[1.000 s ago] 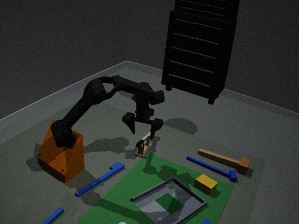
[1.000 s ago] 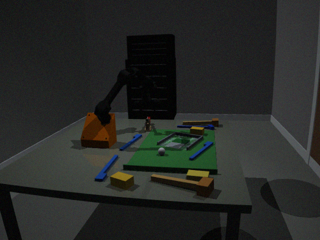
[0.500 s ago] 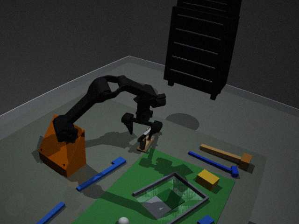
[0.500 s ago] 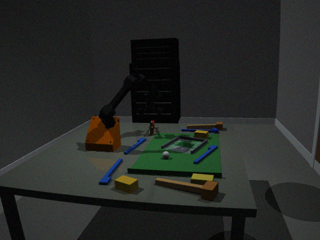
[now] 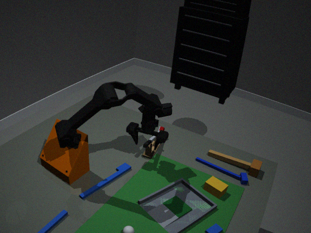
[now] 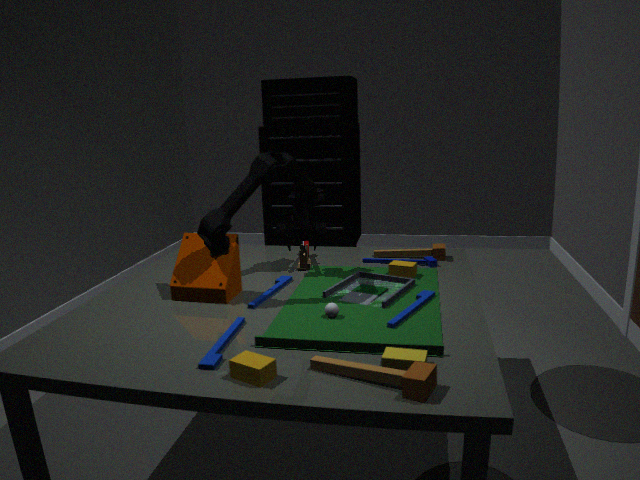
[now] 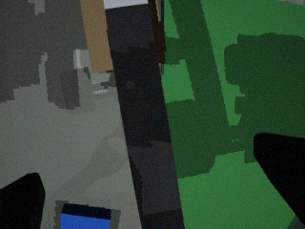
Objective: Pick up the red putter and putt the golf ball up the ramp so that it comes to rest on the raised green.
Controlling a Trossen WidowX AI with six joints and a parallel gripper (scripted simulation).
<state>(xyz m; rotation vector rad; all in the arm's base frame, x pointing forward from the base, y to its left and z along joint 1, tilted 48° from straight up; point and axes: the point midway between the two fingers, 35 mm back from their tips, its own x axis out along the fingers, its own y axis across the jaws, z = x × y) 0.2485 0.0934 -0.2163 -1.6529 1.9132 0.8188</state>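
Note:
The putter's red head (image 5: 161, 128) (image 6: 306, 243) shows behind my gripper (image 5: 145, 146) (image 6: 302, 249) (image 7: 148, 159). Its black handle (image 7: 143, 110) runs between my fingers in the wrist view. The gripper is wide open, low over the handle, with nothing gripped. The putter rests on a small wooden stand (image 5: 148, 153) (image 6: 303, 267) by the green mat's corner. The white golf ball (image 5: 128, 229) (image 6: 331, 310) lies on the green mat (image 5: 112, 213) (image 6: 299, 330). The grey-walled ramp enclosure (image 5: 198, 191) (image 6: 398, 293) holds a dark green patch.
A blue club (image 5: 105, 181) (image 6: 269, 292) lies beside the mat on the arm's side; another (image 6: 412, 308) lies on the mat. A yellow block (image 5: 215, 186) (image 6: 402, 268) sits at the mat's far end. A wooden mallet (image 5: 230, 159) and a blue club (image 5: 218, 168) lie beyond it.

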